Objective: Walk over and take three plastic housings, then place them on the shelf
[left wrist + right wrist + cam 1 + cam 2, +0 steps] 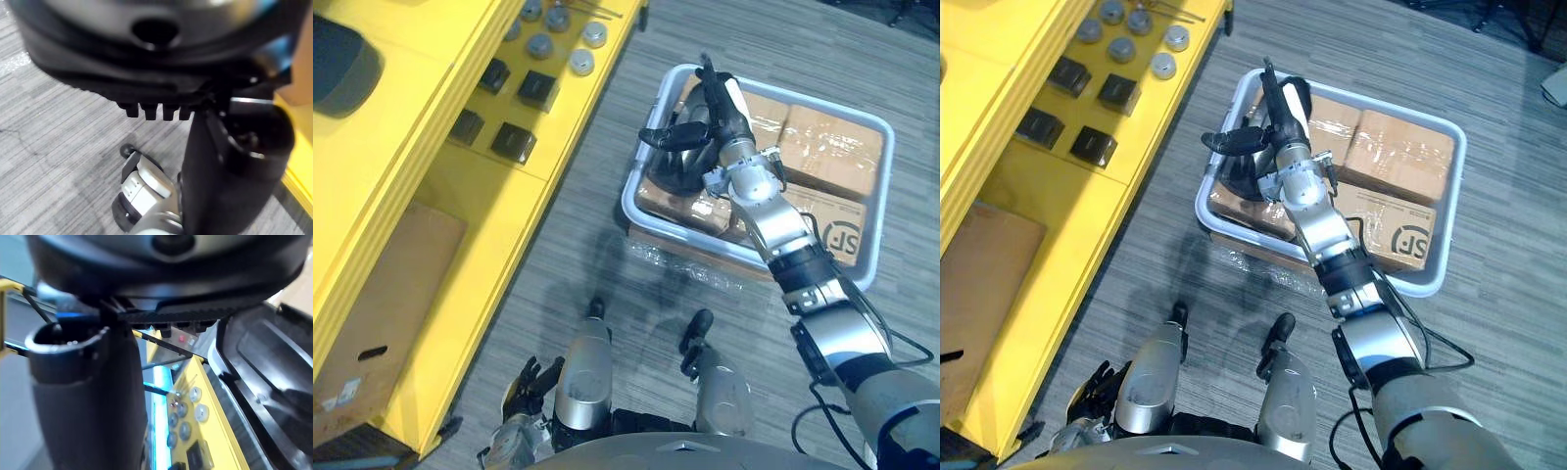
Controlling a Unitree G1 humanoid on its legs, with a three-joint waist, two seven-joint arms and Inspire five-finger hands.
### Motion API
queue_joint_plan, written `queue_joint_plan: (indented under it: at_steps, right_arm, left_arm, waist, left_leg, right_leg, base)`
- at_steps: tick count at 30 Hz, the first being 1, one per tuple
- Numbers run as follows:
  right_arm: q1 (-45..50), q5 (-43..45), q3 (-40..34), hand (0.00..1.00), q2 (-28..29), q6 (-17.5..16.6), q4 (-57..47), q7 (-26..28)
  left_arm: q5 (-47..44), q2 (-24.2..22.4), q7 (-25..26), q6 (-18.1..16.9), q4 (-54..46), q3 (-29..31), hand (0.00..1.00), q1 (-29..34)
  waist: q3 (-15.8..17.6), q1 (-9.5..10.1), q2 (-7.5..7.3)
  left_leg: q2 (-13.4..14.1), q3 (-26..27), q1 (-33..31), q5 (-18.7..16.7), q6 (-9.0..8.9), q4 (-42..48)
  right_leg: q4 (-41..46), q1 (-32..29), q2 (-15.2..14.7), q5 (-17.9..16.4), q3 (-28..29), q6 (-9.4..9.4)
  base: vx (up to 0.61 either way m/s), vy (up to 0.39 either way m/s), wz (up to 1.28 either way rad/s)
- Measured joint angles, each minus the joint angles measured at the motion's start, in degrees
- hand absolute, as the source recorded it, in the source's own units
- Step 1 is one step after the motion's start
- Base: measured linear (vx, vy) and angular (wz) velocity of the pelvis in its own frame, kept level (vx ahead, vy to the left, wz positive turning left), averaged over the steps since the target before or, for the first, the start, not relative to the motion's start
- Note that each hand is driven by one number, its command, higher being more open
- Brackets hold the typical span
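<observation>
A black plastic housing [674, 166] lies at the left end of a white bin [651, 117] on the floor, resting on cardboard boxes [827, 147]. My right hand [720, 117] reaches into the bin just above the housing, with its fingers stretched out straight and its thumb spread to the side. In the right wrist view the housing [264, 362] shows close beside the thumb [88, 396]; contact cannot be made out. My left hand [524, 387] hangs low beside the yellow shelf [460, 196], fingers relaxed and holding nothing.
On the shelf's lower level lie black square parts [538, 88] and grey round discs [582, 61]. A flat cardboard box [391, 294] sits on the lower shelf level. Grey carpet floor lies between shelf and bin.
</observation>
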Motion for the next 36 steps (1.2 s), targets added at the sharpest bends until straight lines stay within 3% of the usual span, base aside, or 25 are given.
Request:
queue_joint_plan:
  at_steps: [6, 13, 21, 31, 36]
  right_arm:
    - [-5.7, 4.6, -0.2, 1.00, -0.3, 0.3, 10.8, -1.1]
    - [-6.7, 4.6, -2.1, 1.00, -1.9, 1.3, 18.2, -6.2]
    - [-2.7, 6.5, -5.2, 1.00, -2.1, 1.4, 17.1, -8.6]
    - [13.7, 4.2, -5.8, 1.00, 4.0, -0.5, 2.8, -11.9]
    - [20.2, 3.3, -5.7, 1.00, 5.4, -1.1, -1.0, -12.3]
  left_arm:
    - [-0.1, 0.4, -0.2, 0.2, 0.3, -1.2, 1.00, -0.4]
    - [-0.1, -0.1, -0.7, 0.1, 3.0, -4.0, 1.00, -2.0]
    - [-0.2, -0.1, -0.7, 0.1, 3.4, -4.5, 1.00, -2.0]
    - [-0.4, 0.0, 0.9, 0.0, 4.7, -4.7, 1.00, -1.9]
    - [-0.5, 0.6, 1.7, 0.0, 4.9, -5.1, 1.00, -1.6]
  waist:
    - [0.0, 1.64, 0.44]
    - [0.0, 2.69, 3.67]
    - [-0.1, 2.12, 3.92]
    - [-0.2, -2.04, 3.81]
    - [-0.9, -2.57, 2.29]
  left_leg:
    - [-1.5, -2.3, -1.7, 0.9, 0.30, 0.2]
    - [-2.3, -2.8, -3.2, 1.1, 0.64, 1.0]
    - [-2.6, -2.3, -3.4, 1.5, 0.71, 0.9]
    - [-2.4, 0.7, -1.7, 0.9, 1.14, 0.5]
    - [-2.3, 1.6, -1.3, 0.4, 1.08, 0.5]
  right_leg:
    - [0.2, -0.1, -1.4, 0.0, -2.2, 0.04]
    - [0.6, -0.8, -2.2, 0.1, -2.9, 0.30]
    - [1.6, -1.9, -2.7, 0.0, -2.1, 0.21]
    - [0.3, -1.9, -2.7, 0.5, 0.7, 0.78]
    - [-0.3, -1.8, -2.4, 0.8, 1.6, 0.95]
  base:
    - [-0.02, 0.019, 0.21]
    - [-0.03, 0.035, 0.06]
    - [0.00, 0.010, -0.02]
    - [-0.03, 0.033, -0.14]
    - [0.01, 0.035, -0.10]
